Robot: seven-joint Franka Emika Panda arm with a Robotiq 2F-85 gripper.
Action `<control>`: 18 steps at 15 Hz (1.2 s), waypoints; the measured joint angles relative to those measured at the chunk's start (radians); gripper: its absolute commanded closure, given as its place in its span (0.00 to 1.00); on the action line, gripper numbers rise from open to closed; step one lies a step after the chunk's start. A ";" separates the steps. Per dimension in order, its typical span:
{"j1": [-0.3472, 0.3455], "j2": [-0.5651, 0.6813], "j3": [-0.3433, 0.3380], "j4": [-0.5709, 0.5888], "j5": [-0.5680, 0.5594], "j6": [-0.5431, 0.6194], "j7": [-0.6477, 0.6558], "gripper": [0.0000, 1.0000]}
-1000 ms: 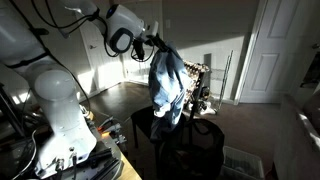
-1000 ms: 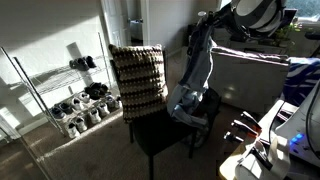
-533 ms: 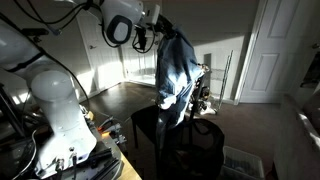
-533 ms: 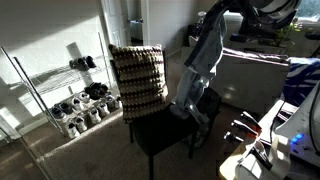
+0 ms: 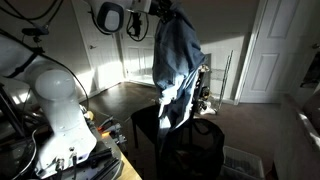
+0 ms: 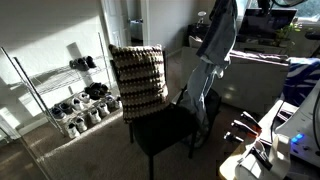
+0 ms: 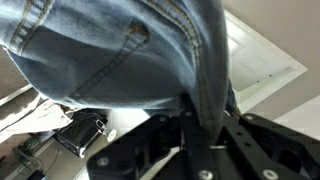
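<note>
Above chair [image 6: 160,130], jeans [image 5: 176,55] (blue denim), jaws clamped

I'm working in a dim room. Hard sunlight lands in bright patches on the wall [image 5: 105,62] behind the chair [image 5: 185,140], glaring nearly white. In both exterior views the chair's seat is almost black. Above the chair the jeans [image 5: 175,55] hang partly in shadow. In my wrist view they are close up and blur softly.

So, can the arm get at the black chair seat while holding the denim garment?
Probably not: the pincer is shut on the denim garment high above the chair seat, and the cloth hangs down between them.
</note>
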 measured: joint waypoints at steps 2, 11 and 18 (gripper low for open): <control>0.039 -0.062 -0.019 0.000 0.030 -0.004 0.004 0.98; 0.071 -0.240 -0.027 -0.005 0.165 0.001 0.024 0.92; 0.077 -0.244 -0.027 -0.006 0.168 0.001 0.024 0.98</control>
